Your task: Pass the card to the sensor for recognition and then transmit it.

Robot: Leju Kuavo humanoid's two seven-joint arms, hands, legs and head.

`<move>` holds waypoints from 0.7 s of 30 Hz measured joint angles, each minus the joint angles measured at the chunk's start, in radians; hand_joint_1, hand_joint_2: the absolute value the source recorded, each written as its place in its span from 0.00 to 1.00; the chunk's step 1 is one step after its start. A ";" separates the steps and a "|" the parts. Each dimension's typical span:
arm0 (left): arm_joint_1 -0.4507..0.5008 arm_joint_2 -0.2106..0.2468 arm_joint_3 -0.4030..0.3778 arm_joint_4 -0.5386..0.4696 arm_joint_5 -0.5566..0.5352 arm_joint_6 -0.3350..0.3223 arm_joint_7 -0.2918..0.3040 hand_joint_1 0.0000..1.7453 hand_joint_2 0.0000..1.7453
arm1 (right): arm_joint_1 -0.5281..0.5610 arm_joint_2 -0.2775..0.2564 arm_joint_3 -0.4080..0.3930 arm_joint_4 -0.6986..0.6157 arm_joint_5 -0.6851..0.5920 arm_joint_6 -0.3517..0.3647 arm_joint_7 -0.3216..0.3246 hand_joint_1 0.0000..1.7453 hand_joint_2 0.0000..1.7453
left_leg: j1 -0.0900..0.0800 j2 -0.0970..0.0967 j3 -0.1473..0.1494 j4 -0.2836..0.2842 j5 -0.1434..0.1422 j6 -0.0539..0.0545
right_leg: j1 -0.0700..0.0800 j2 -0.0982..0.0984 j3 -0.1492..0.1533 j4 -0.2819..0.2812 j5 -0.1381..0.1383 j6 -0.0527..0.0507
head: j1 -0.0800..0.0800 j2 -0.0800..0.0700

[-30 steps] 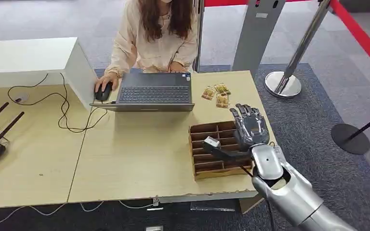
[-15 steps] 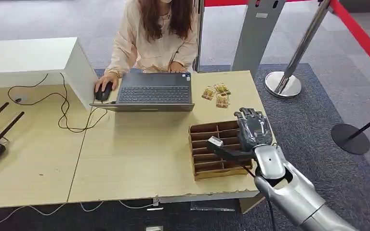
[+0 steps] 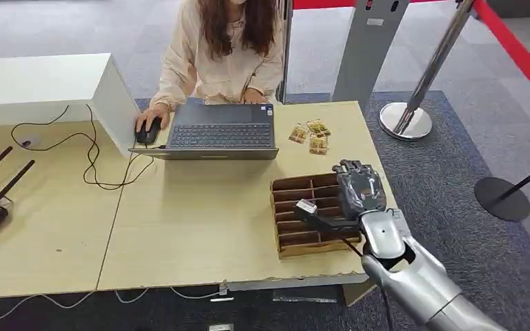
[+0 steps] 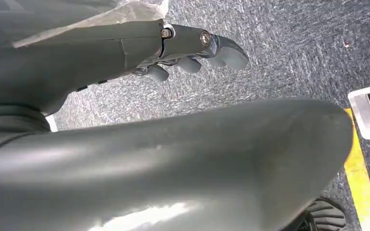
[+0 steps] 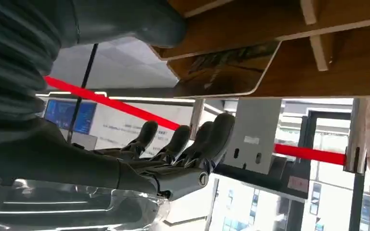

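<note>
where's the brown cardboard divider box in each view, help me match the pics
Head view: the brown cardboard divider box sits near the table's right edge, under the right hand.
Right wrist view: its brown partitions run along the top of the picture, beyond the hand's dark fingers.
Left wrist view: not in it; grey carpet.
Shared landmark: the red barrier belt.

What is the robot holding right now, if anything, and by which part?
Nothing. The right hand hovers over the divided cardboard box, fingers apart and empty. The left hand hangs over the carpet, also empty.
</note>
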 joint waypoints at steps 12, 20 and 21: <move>-0.003 0.000 0.000 0.000 -0.002 0.003 0.002 0.00 0.00 | -0.009 0.032 0.011 0.019 0.004 -0.011 -0.005 1.00 1.00 | 0.000 0.000 0.000 0.000 0.000 0.000 | 0.000 0.000 0.000 0.000 0.000 0.000 | 0.000 0.000; -0.004 0.000 0.000 0.000 -0.002 0.003 -0.003 0.00 0.00 | -0.011 0.035 0.012 0.030 0.002 -0.023 -0.008 1.00 1.00 | 0.000 0.000 0.000 0.000 0.000 0.000 | 0.000 0.000 0.000 0.000 0.000 0.000 | 0.000 0.000; -0.004 0.000 0.000 0.000 -0.002 0.003 -0.004 0.00 0.00 | -0.011 0.036 0.012 0.032 0.002 -0.025 -0.008 1.00 1.00 | 0.000 0.000 0.000 0.000 0.000 0.000 | 0.000 0.000 0.000 0.000 0.000 0.000 | 0.000 0.000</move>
